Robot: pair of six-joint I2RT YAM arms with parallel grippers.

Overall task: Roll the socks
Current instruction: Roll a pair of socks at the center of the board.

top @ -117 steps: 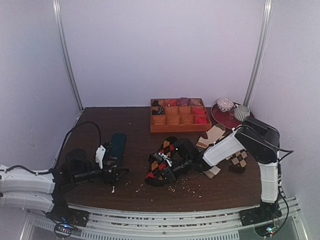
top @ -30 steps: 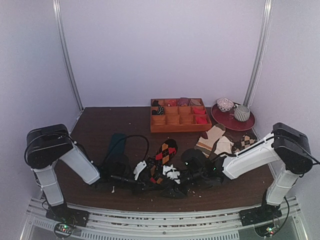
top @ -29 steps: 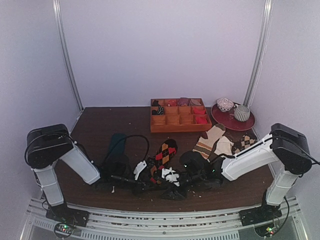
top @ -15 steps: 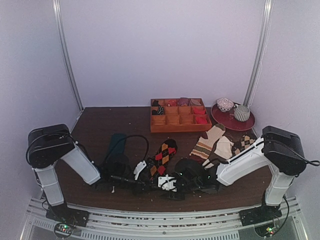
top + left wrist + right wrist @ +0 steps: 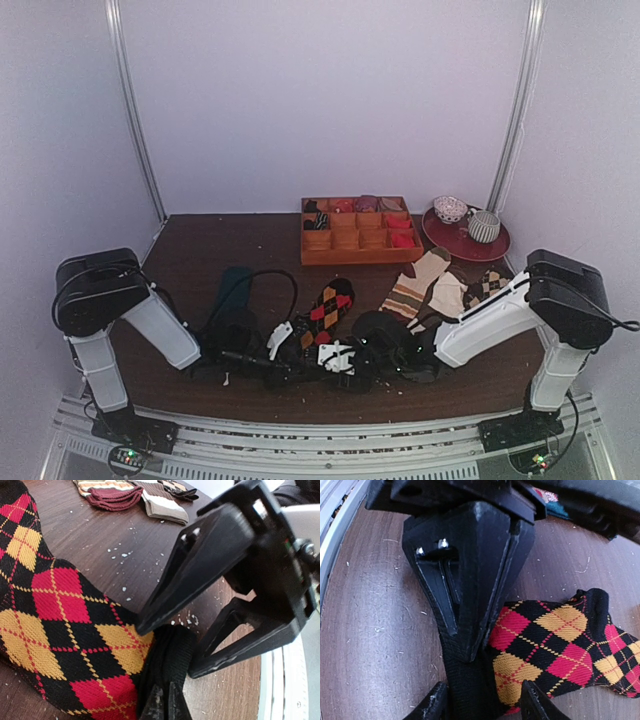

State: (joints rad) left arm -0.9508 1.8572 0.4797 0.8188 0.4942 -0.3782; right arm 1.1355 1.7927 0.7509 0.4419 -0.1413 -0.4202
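Observation:
The black socks (image 5: 328, 305) with red and orange diamonds lie flat at the table's front middle, seen close in the left wrist view as socks (image 5: 60, 630) and in the right wrist view as socks (image 5: 555, 645). My left gripper (image 5: 164, 694) is shut on their black cuff (image 5: 172, 655); from above this left gripper (image 5: 290, 368) reaches in from the left. My right gripper (image 5: 485, 707) faces it, open, its fingertips (image 5: 437, 705) straddling the same cuff (image 5: 467, 680) just under the left fingers (image 5: 470, 580). From above, the right gripper (image 5: 345, 360) sits next to the left one.
A dark teal sock (image 5: 236, 292) lies left of the pair. Beige striped socks (image 5: 415, 285) and a brown argyle sock (image 5: 490, 285) lie to the right. A wooden compartment tray (image 5: 360, 258) and a red plate (image 5: 455, 245) with cups stand at the back. Crumbs dot the wood.
My right gripper has shifted only a little, staying beside the left gripper at the cuff. The left arm has held still, shut on the cuff.

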